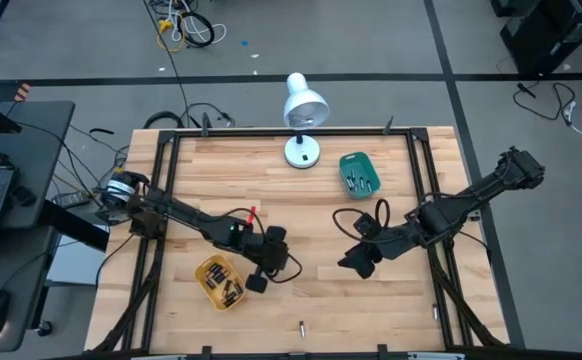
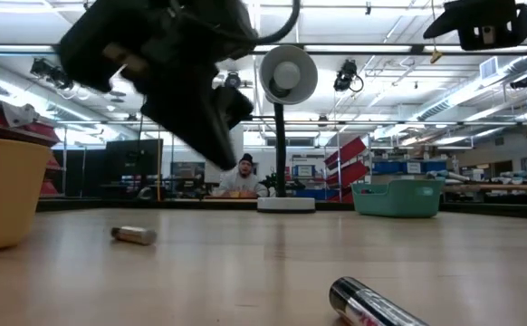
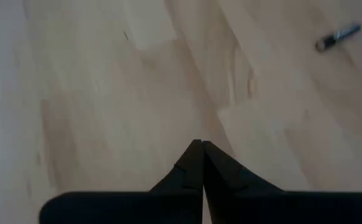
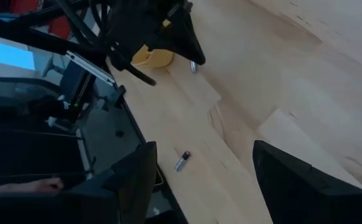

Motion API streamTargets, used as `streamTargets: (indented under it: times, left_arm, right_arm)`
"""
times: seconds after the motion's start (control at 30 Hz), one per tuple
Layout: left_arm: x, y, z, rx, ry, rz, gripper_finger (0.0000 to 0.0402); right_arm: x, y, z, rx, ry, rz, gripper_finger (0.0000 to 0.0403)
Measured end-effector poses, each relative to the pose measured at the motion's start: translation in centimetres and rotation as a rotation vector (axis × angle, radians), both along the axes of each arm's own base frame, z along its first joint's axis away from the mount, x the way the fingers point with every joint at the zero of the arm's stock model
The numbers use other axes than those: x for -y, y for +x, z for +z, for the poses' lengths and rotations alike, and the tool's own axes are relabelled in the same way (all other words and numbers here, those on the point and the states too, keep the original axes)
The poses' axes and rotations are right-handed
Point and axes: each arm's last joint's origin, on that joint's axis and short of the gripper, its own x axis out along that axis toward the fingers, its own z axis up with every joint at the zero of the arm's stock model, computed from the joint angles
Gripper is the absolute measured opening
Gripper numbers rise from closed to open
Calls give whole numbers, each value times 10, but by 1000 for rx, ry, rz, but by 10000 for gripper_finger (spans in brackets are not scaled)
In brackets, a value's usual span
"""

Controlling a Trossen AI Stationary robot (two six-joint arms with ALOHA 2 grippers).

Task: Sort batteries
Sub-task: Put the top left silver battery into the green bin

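Observation:
My left gripper (image 1: 257, 281) hangs shut just right of the yellow tray (image 1: 220, 282), which holds several batteries. Its fingertips (image 3: 201, 144) meet above bare wood and hold nothing. One loose battery (image 1: 301, 326) lies near the table's near edge, and it shows in the left wrist view as battery (image 3: 338, 37). In the low view one battery (image 2: 133, 235) lies by the yellow tray (image 2: 1, 195) and another battery (image 2: 372, 303) lies close to the camera. My right gripper (image 1: 356, 262) hovers open at mid table, above bare wood. The teal tray (image 1: 359, 173) holds a few batteries.
A white desk lamp (image 1: 303, 110) stands at the table's far edge, left of the teal tray. A black cable (image 1: 356, 215) loops over the wood near the right arm. Dark rails run along the table's left and right sides. A person (image 2: 244, 177) sits beyond the far edge.

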Motion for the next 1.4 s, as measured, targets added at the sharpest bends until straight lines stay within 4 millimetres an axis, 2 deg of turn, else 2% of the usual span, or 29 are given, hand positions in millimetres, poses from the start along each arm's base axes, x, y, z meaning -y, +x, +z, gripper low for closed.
streamTargets:
  times: [0.13,0.33,0.77,0.93,1.1,1.27,1.4]
  left_arm:
    - [1,4,13,-37,4,-8,17]
    - [8,-7,19,-194,48,-128,52]
    - [54,-25,17,-190,52,-269,195]
    - [70,-28,8,-210,38,-272,236]
    - [83,-31,-9,-252,72,-287,250]
    - [86,-30,-27,-282,149,-135,247]
    - [84,-29,-32,-290,167,-74,238]
  right_arm:
    - [3,-8,7,9,3,13,251]
    - [4,-17,13,21,8,26,251]
    - [6,-18,11,7,-25,6,251]
    - [6,-18,11,9,-39,15,251]
    - [6,-18,11,12,-50,19,251]
    - [6,-18,11,12,-54,21,251]
    - [6,-18,11,14,-61,28,251]
